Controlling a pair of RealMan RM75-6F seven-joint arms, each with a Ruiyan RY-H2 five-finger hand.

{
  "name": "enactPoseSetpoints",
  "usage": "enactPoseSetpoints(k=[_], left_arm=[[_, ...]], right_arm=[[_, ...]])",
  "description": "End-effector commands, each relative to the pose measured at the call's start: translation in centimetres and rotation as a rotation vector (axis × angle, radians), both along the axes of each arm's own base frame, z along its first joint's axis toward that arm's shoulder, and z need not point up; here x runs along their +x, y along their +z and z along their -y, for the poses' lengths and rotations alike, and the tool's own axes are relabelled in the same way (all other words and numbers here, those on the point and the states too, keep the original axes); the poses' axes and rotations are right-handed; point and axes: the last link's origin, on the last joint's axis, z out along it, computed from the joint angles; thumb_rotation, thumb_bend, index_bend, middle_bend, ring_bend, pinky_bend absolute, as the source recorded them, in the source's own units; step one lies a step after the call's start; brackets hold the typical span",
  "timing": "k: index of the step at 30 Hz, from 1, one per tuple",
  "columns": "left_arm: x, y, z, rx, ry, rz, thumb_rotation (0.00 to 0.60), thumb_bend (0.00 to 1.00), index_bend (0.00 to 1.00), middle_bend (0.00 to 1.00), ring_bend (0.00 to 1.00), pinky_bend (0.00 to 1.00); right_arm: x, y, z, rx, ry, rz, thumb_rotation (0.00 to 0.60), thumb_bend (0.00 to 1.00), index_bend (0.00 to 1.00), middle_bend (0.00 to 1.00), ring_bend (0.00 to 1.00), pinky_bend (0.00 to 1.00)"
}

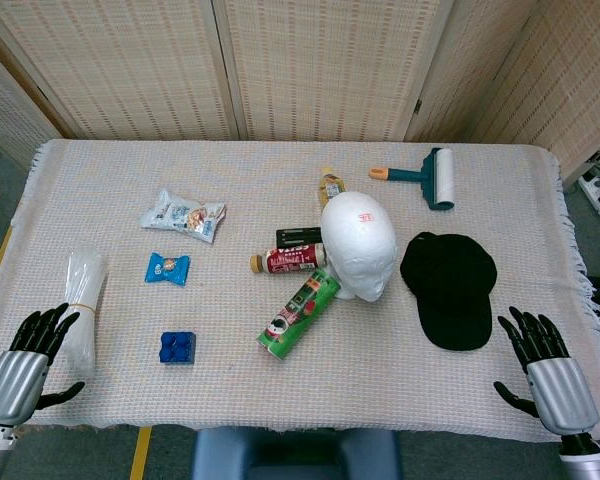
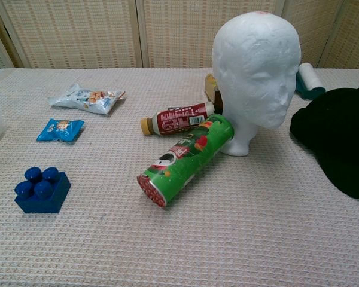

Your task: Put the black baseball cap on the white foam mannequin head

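Both hands spread, empty — black cap (image 1: 448,288) lies just beyond right hand (image 1: 542,368).

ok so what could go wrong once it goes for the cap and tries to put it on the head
The green can leans against the mannequin head, so pressing the black cap down could shove the light foam head and set the can rolling. The cap lies flat on the cloth, so the right hand may bunch up fabric instead of gripping it.

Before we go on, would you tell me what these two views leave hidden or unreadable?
- Black cap: chest view cuts it off at the right edge.
- Dark item behind the mannequin head: partly hidden, unidentifiable.
- Left hand, right hand: absent from chest view.
- Snack packet print: too small.
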Motion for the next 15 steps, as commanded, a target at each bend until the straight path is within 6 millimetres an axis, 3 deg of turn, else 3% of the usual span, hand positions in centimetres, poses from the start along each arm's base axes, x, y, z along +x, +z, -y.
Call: enactPoseSetpoints(k=[1, 9, 15], left_arm=[[0.2, 0.1, 0.1, -0.001, -0.013, 0.032, 0.6, 0.13, 0.02, 0.0, 0.0, 0.02], [0.4, 0.3, 0.0, 0.02, -0.059, 0.082, 0.6, 0.13, 0.0, 0.0, 0.0, 0.03], [0.5, 0.3, 0.2, 0.016, -0.058, 0.09, 0.6, 0.13, 0.0, 0.0, 0.0, 0.03]], right_arm=[[-1.5, -1.9, 1.2, 0.015, 0.01, -0.038, 0.6, 0.11, 0.21, 0.0, 0.0, 0.0], [-4.3, -5.4, 2.6, -0.088, 0.13, -0.092, 0.6, 0.12, 0.48, 0.02, 0.0, 0.0], [-6.2, -7.6, 3.4, -0.068, 0.129, -0.176, 0.6, 0.12, 0.5, 0.04, 0.0, 0.0]])
